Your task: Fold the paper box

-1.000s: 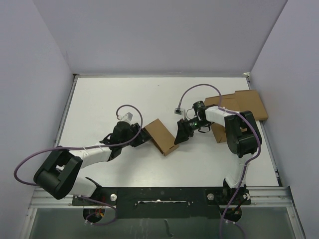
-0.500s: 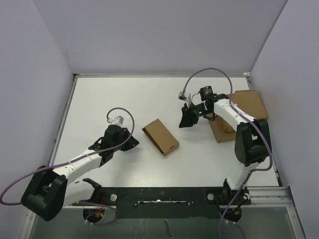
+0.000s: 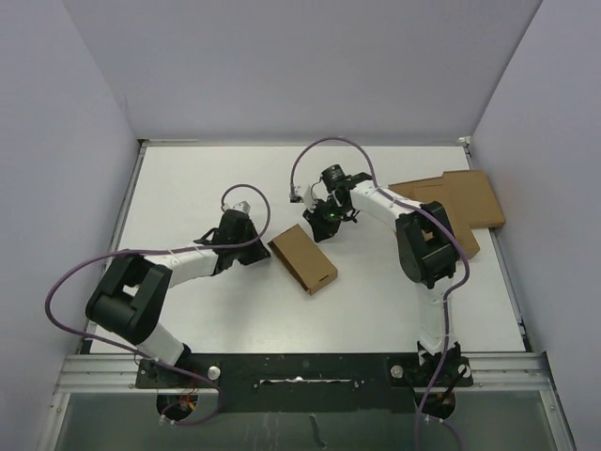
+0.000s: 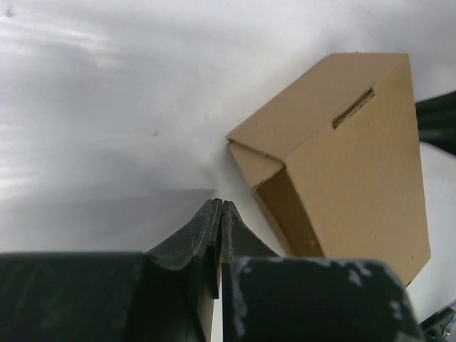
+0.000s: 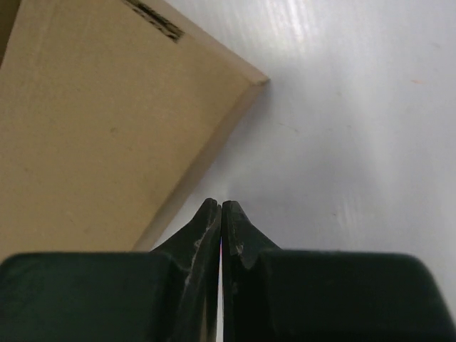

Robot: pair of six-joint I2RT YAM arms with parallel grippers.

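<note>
The paper box [image 3: 302, 257] lies on the white table as a small narrow brown box, still open along its left long side, with a slit in its top face [image 4: 354, 108]. My left gripper [image 3: 260, 246] is shut and empty just left of the box's far-left end. My right gripper [image 3: 316, 228] is shut and empty beside the box's right long edge, near its far end, with the box's top [image 5: 100, 121] to its left in the right wrist view [image 5: 220, 204]. Neither gripper holds the box.
Flat brown cardboard pieces [image 3: 460, 202] lie at the table's right edge behind the right arm. White table surface [image 3: 188, 188] stretches to the far left. Purple-grey walls enclose the table on three sides.
Both grippers have shut. The left one backed off from the box, then returned beside its left end. The right one swung away right, then came to the box's far end. The box stayed put.
</note>
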